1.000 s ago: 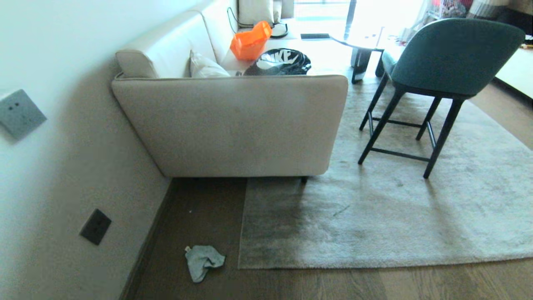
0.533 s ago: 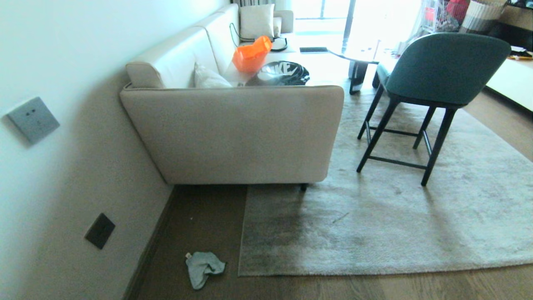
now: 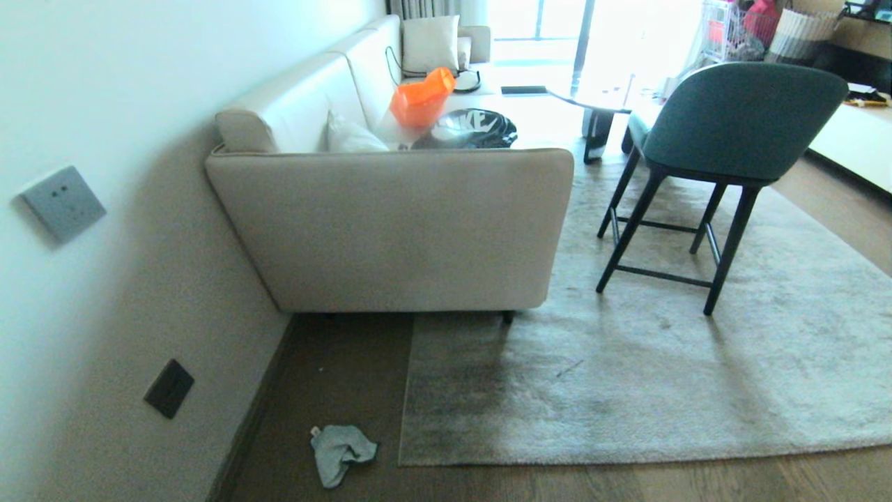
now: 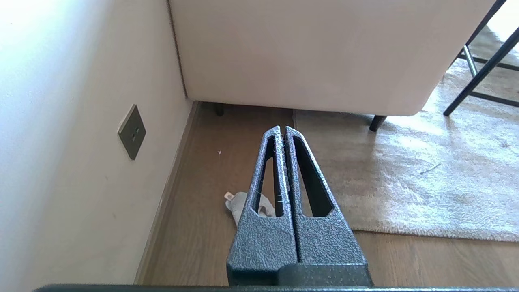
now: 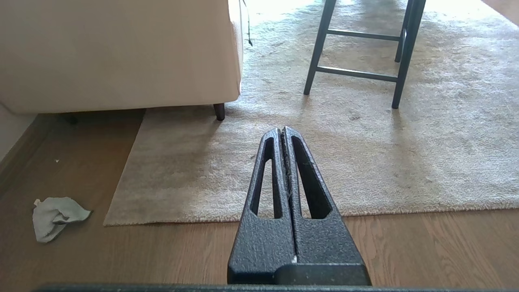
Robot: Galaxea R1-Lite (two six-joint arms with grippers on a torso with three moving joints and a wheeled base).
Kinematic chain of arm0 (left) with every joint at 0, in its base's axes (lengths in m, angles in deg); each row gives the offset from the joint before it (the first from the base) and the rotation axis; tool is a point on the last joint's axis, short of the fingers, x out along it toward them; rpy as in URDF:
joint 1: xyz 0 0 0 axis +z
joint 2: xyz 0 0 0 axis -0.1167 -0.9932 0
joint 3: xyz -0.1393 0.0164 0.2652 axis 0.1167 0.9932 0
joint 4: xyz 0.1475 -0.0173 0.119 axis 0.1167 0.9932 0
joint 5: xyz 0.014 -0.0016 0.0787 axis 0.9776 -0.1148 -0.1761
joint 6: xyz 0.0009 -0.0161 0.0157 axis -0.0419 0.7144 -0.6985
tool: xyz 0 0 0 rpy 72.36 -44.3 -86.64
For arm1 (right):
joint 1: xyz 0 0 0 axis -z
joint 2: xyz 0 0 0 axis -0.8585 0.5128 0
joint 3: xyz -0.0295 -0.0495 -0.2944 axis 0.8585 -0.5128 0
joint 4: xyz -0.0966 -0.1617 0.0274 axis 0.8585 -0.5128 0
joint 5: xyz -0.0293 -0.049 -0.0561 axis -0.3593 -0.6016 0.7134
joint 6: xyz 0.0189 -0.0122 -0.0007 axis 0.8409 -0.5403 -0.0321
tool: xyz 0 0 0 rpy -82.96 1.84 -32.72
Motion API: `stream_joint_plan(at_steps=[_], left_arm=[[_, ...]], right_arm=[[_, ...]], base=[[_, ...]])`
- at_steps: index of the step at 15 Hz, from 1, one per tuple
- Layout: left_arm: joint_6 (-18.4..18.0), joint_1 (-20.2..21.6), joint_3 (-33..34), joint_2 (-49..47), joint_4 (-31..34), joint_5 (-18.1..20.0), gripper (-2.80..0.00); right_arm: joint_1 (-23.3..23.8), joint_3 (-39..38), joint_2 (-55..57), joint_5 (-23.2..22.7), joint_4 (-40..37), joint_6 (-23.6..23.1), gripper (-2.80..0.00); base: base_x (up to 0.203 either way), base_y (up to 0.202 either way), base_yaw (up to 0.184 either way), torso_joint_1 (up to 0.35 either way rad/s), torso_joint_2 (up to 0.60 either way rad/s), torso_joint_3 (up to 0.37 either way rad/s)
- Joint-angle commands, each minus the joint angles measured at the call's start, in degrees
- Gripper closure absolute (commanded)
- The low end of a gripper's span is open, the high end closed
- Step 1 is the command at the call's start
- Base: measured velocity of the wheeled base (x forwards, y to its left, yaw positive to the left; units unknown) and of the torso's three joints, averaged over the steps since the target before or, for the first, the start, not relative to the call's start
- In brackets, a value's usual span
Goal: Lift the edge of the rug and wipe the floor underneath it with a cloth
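Grey-beige pile lies flat across a living-room floor as a two-armed robot faces its cleaning job with nothing yet begun: the rug sits with its straight near edge and square corner undisturbed on the wood-plank floor, one end running under a cream sofa and a green chair standing on it farther back. The cloth, a small crumpled pale rag, rests on the bare planks just beside the rug's corner, between the rug and the dark baseboard of the wall. Neither arm shows in the head view; the wrist views show the left gripper raised above the cloth, which it partly hides, and the right gripper raised above the rug's near edge, each with its two fingers pressed together and carrying nothing. The work appears to be at its opening step, the approach. The next move likely calls for one gripper to spread and come down on the cloth, while the other would need to get under the rug's thin edge near the corner, a low target lying flush with the planks, where the sofa's weight on the far end may limit how far the corner lifts.
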Motion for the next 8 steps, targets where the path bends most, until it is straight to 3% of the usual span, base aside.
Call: stream_joint_plan(at_steps=[1, 8], left_arm=[[0.06, 0.01, 0.0, 0.0, -0.03, -0.03, 0.0], [0.06, 0.01, 0.0, 0.0, -0.03, -0.03, 0.0]], right_arm=[[-0.02, 0.0, 0.07, 0.01, -0.01, 0.05, 0.0], [-0.02, 0.0, 0.07, 0.01, 0.08, -0.19, 0.0]], base=[[0.0, 0.0, 0.0, 0.0, 0.0, 0.0], [0.0, 0.0, 0.0, 0.0, 0.0, 0.0]])
